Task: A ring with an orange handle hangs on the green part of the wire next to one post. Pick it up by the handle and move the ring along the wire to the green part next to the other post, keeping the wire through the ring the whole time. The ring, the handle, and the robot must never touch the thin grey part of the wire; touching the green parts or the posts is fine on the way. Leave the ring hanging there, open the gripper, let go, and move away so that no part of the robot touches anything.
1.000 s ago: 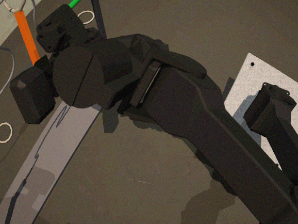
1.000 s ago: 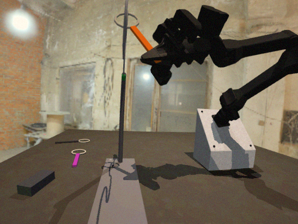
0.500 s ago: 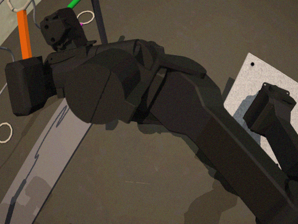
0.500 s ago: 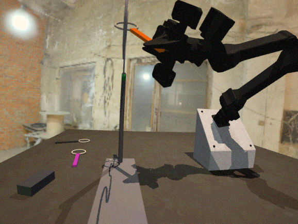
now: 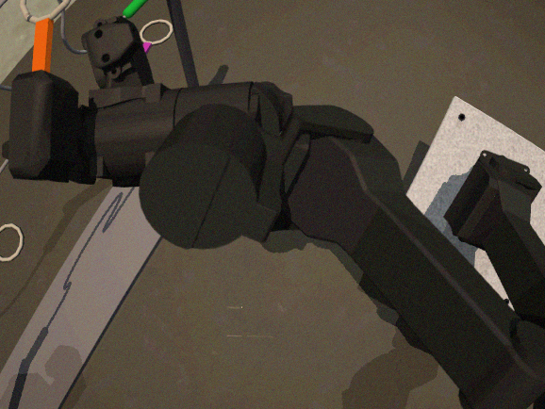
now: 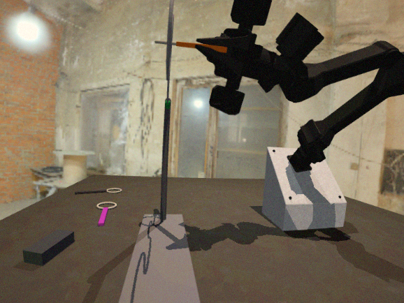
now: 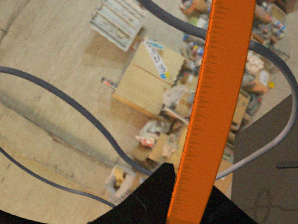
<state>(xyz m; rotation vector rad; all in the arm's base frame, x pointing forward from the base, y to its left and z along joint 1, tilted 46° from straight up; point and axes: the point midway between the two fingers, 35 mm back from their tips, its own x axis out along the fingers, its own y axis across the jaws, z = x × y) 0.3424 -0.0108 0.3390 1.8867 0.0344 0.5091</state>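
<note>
The cream ring is high up, cut off by the top edge in the top view and edge-on across the wire in the exterior view. My gripper is shut on its orange handle. The thin grey wire passes at the ring; the views do not clearly show it inside. In the wrist view it curves behind the handle; contact cannot be told. A green part meets a dark post. The other post is not seen.
A ring with a magenta handle, a ring with a black handle and a dark block lie on the table. The pale base strip lies below the wire. The white robot stand is at the right.
</note>
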